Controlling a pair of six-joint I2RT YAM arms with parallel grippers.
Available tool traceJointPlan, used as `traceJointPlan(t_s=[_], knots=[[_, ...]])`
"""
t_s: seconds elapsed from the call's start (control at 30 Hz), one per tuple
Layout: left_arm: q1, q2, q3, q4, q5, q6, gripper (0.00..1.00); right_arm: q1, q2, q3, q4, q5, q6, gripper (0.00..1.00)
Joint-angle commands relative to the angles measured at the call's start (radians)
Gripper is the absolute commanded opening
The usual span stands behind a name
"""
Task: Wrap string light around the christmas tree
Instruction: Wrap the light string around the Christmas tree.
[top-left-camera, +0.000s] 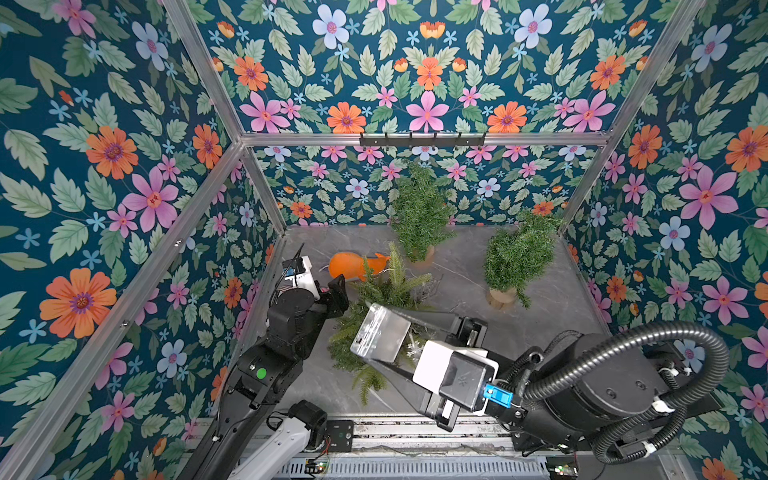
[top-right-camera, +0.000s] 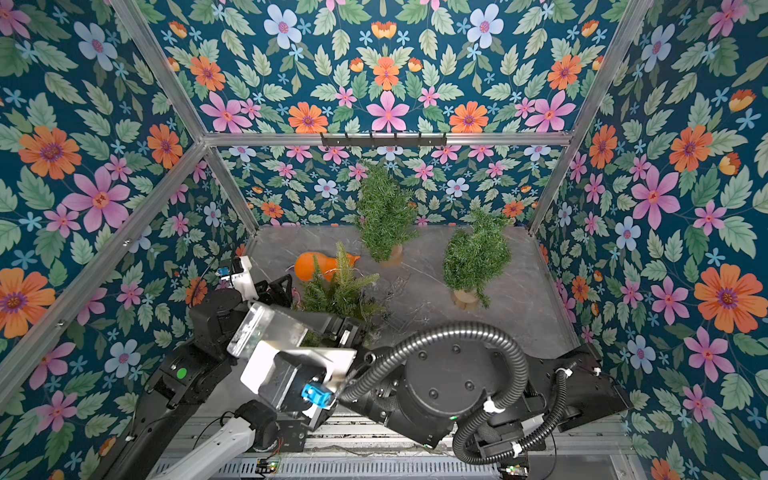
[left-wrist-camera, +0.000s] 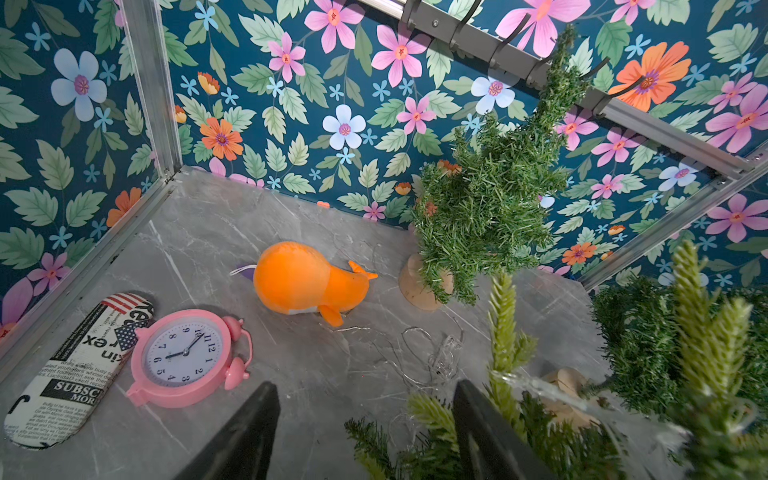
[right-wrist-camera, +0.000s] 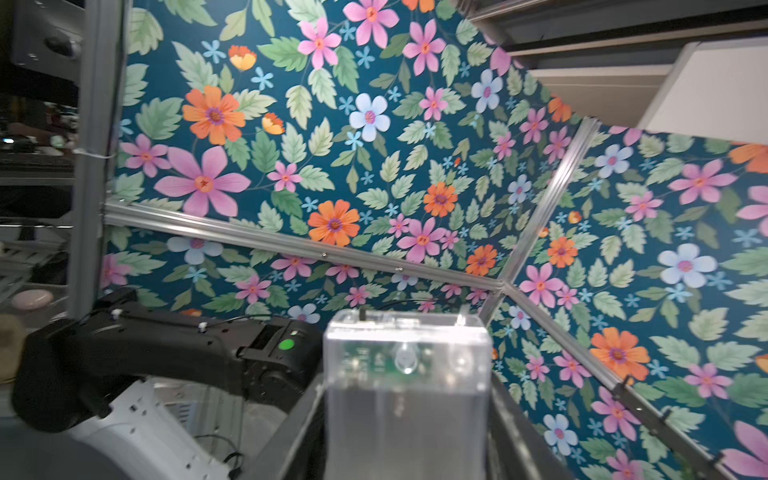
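In both top views the right gripper (top-left-camera: 374, 334) is clamped on a clear plastic box (top-left-camera: 386, 332). We take this for the string light's battery pack. It is held above the near side of the pale-tipped green Christmas tree (top-left-camera: 384, 291). The left gripper (top-right-camera: 280, 291) hangs at that tree's left flank, apart from the box.

The thin silver wire string light (top-right-camera: 397, 286) lies slack and looped on the grey marble-look table (top-left-camera: 540, 316), on the tree's far side from the box. We count three trees: this one, a dark bushy tree by the back wall (top-left-camera: 419, 208), and a dark bushy tree on a wooden disc (top-left-camera: 519, 253).

In the left wrist view the left fingers (left-wrist-camera: 482, 428) are spread, with only table and twigs between them. The wire lies ahead of them, between the front tree and an orange plush whale toy (left-wrist-camera: 307, 278). We count one string, one toy, one pink twin-bell alarm clock (left-wrist-camera: 187, 357) and one newspaper-print oval case (left-wrist-camera: 75, 365).

In the right wrist view the box fills the gap between the right fingers (right-wrist-camera: 511, 415). Neither tree nor wire shows here.

We judge the tree's long axis roughly upright, so the wire must travel sideways round it. The left gripper is nearer the slack.
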Motion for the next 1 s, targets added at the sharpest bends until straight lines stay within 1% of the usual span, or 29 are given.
traceJointPlan(t_s=[0.0, 0.23, 0.37, 0.47, 0.53, 0.6, 0.73, 0.97], knots=[[0.000, -0.002, 0.000, -0.003, -0.002, 0.000, 0.70, 0.001, -0.009, -0.021, 0.230, 0.090, -0.241, 0.26], [0.000, -0.003, -0.009, 0.005, 0.000, -0.006, 0.68, -0.003, -0.053, -0.147, 0.462, 0.201, -0.454, 0.26], [0.000, 0.001, -0.006, 0.006, 0.000, -0.009, 0.67, -0.016, -0.096, -0.202, 0.540, 0.236, -0.516, 0.26], [0.001, 0.002, -0.001, 0.005, 0.006, -0.013, 0.67, -0.057, -0.147, -0.258, 0.520, 0.241, -0.476, 0.26], [0.001, 0.003, 0.001, 0.005, 0.007, -0.016, 0.67, -0.097, -0.183, -0.293, 0.425, 0.236, -0.375, 0.26], [0.000, 0.003, 0.000, 0.005, 0.007, -0.017, 0.66, -0.126, -0.205, -0.326, 0.371, 0.239, -0.314, 0.26], [0.000, 0.010, 0.006, 0.002, 0.008, -0.016, 0.67, -0.136, -0.239, -0.381, 0.349, 0.273, -0.297, 0.26], [0.002, 0.010, 0.010, 0.000, 0.010, -0.015, 0.67, -0.139, -0.304, -0.452, 0.258, 0.317, -0.243, 0.26]])
